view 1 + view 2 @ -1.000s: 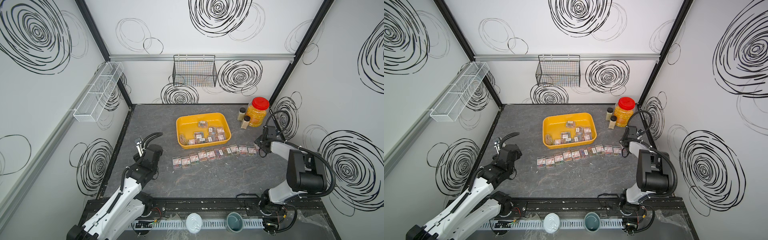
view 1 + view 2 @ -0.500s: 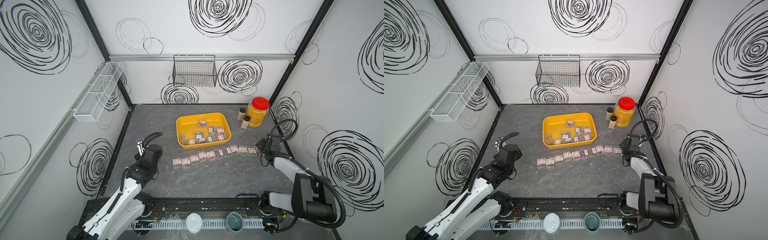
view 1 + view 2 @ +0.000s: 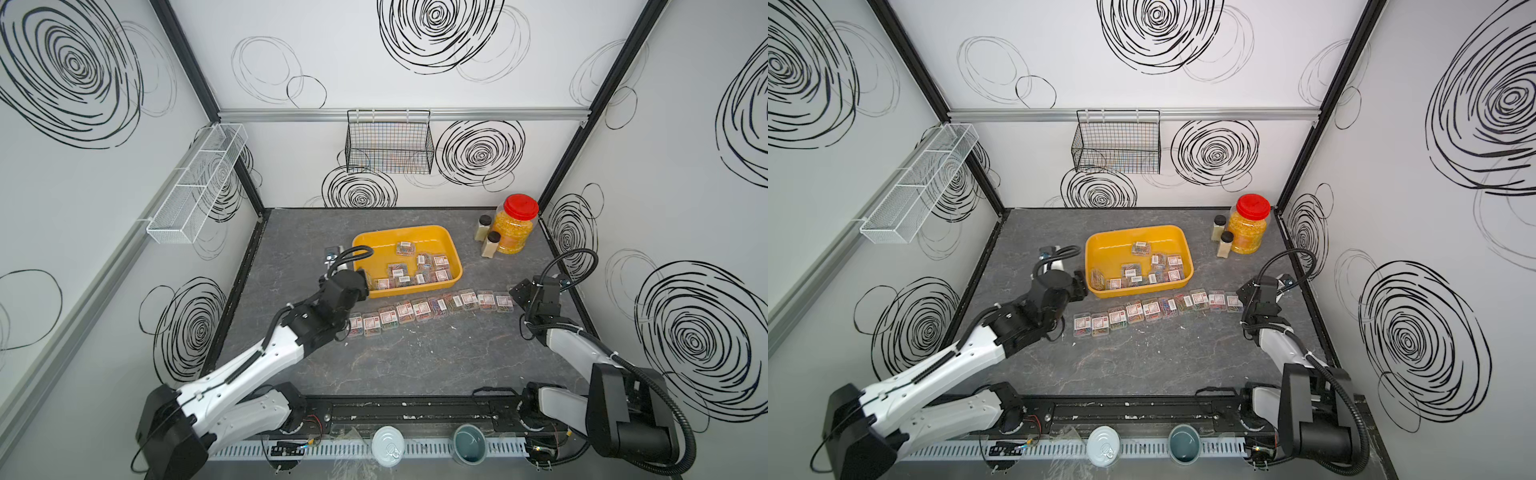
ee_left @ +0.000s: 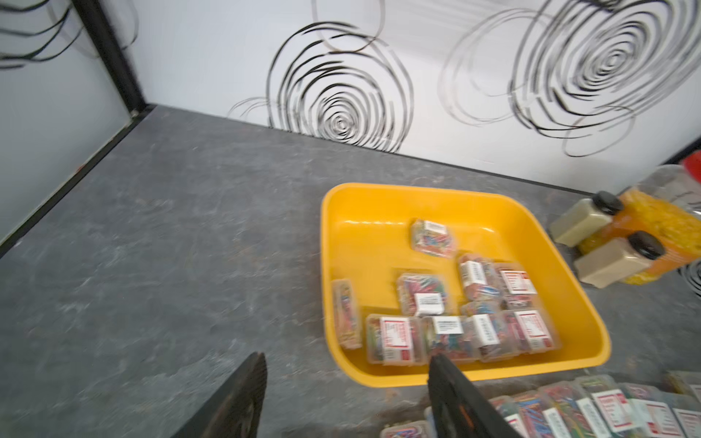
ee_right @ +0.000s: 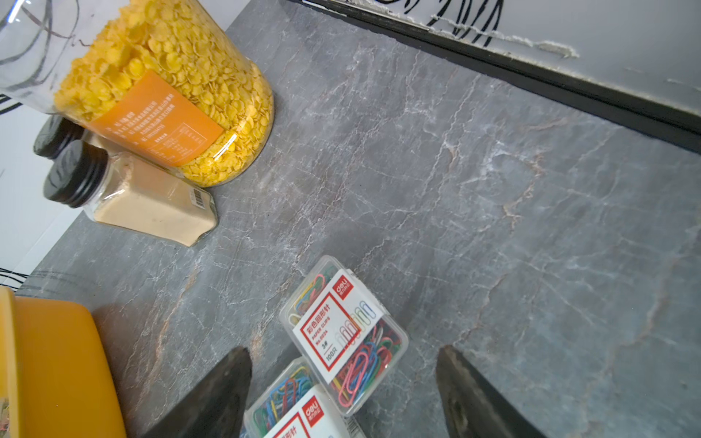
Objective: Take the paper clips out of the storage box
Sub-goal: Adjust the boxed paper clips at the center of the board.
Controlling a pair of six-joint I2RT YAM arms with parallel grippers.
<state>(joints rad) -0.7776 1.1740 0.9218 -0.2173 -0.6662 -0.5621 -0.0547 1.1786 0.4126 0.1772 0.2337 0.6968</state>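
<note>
The table (image 3: 415, 365) is read as a dial in a top view, with twelve at the back wall. The box (image 3: 432, 239) is set near the centre. Inside it, clips (image 3: 439, 262) are gathered along its six o'clock wall and up toward four. About ten cases are there, though the heap is too blurred for a sure count. A row (image 3: 422, 308) of further cases is laid edge to edge on the table along the box's six o'clock side. This layout is taken to save space and to mark what is already out.

The left gripper (image 4: 347, 358) is held at the box's seven o'clock corner, with jaws parted and nothing between them. That corner is by the thin end of the heap, so a reach over the low rim is judged to be the step in hand.

The right gripper (image 5: 345, 352) is placed at the row's three o'clock end, its jaws spread wide and empty. The end case (image 5: 343, 333) lies flat at the fingertips, untouched. The jar (image 3: 514, 226) at two o'clock is no part of the job.
</note>
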